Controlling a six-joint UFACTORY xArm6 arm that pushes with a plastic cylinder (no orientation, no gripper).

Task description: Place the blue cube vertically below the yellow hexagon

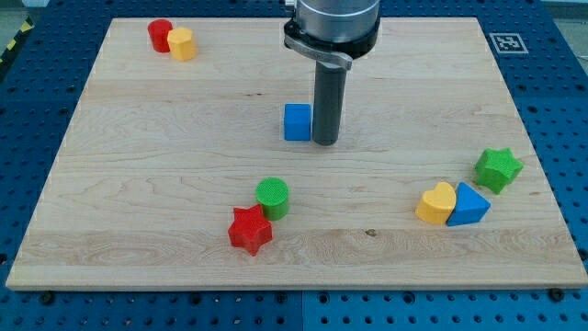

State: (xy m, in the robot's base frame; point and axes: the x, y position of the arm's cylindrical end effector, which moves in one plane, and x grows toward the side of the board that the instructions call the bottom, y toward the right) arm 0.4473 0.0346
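The blue cube [297, 121] sits near the middle of the wooden board. My tip [326, 142] stands right beside the cube, on its right side, touching or almost touching it. The yellow hexagon [182, 43] lies near the view's top left corner, with a red cylinder [161, 35] pressed against its left side. The cube is far to the right of and lower than the hexagon.
A green cylinder [272, 198] and a red star [250, 230] lie together toward the view's bottom centre. At the lower right are a yellow heart [437, 204], a blue triangular block [469, 206] and a green star [498, 169]. The board [110, 184] lies on a blue pegboard.
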